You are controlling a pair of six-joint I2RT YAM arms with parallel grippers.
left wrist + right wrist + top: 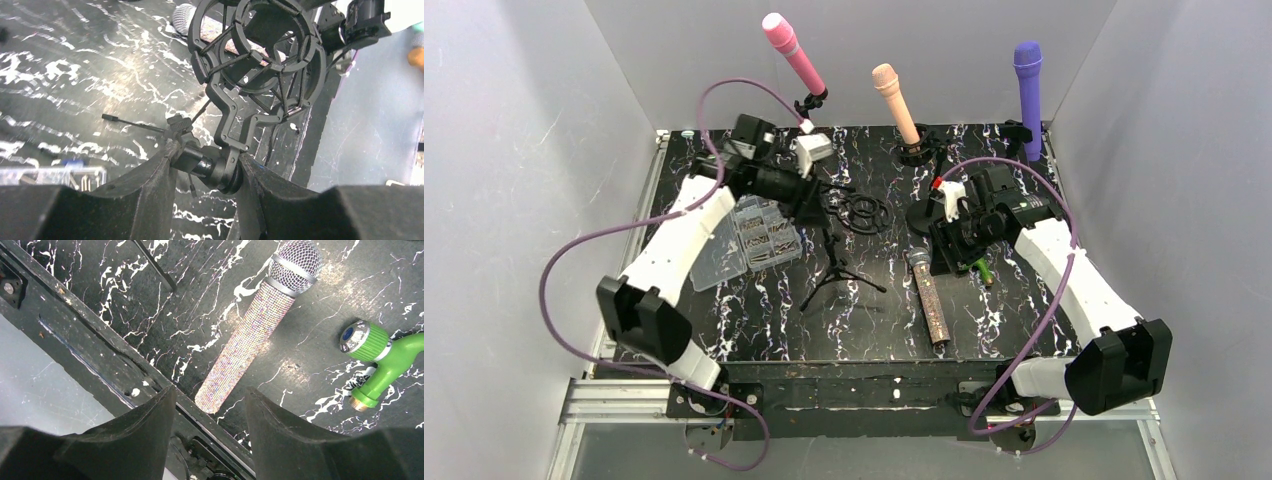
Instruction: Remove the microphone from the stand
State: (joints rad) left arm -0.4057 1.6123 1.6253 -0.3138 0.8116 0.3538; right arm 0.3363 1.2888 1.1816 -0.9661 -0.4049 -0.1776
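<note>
A black tripod stand [839,270] with a ring-shaped shock mount [864,212] stands mid-table. My left gripper [809,200] is shut on the stand's swivel joint [207,165] just under the shock mount [260,55], whose ring holds nothing. A glittery microphone [929,300] with a silver grille lies flat on the table to the right of the stand, its tail near the front edge. My right gripper [949,250] hovers above it, open, with nothing between its fingers; in the right wrist view the microphone [250,345] lies just beyond the right gripper [210,400].
A green hose nozzle [380,360] lies right of the microphone. A clear box of screws [759,235] sits by the left arm. Pink [794,50], peach [896,100] and purple [1028,95] microphones stand in holders along the back edge. White walls enclose the table.
</note>
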